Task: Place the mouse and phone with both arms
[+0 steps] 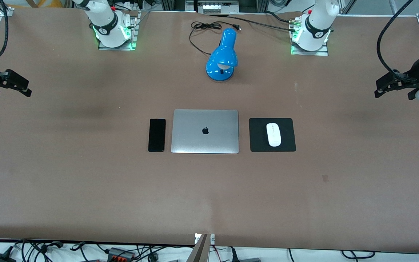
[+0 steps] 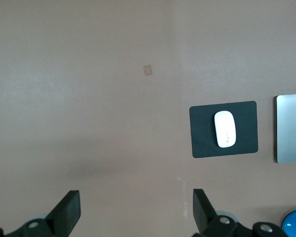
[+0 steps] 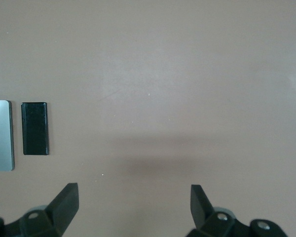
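Note:
The white mouse (image 1: 274,134) lies on a square black pad (image 1: 289,143) beside the closed laptop, toward the left arm's end of the table; it also shows in the left wrist view (image 2: 225,129). The black phone (image 1: 156,134) lies flat on the table beside the laptop, toward the right arm's end; it also shows in the right wrist view (image 3: 35,128). My left gripper (image 1: 391,87) is open and empty, up over the bare table at the left arm's end. My right gripper (image 1: 15,84) is open and empty, up over the bare table at the right arm's end.
A closed silver laptop (image 1: 204,131) lies at the table's middle between phone and pad. A blue desk lamp (image 1: 222,58) with a black cord (image 1: 202,27) lies between the arm bases, farther from the camera than the laptop. Cables run along the table's nearest edge.

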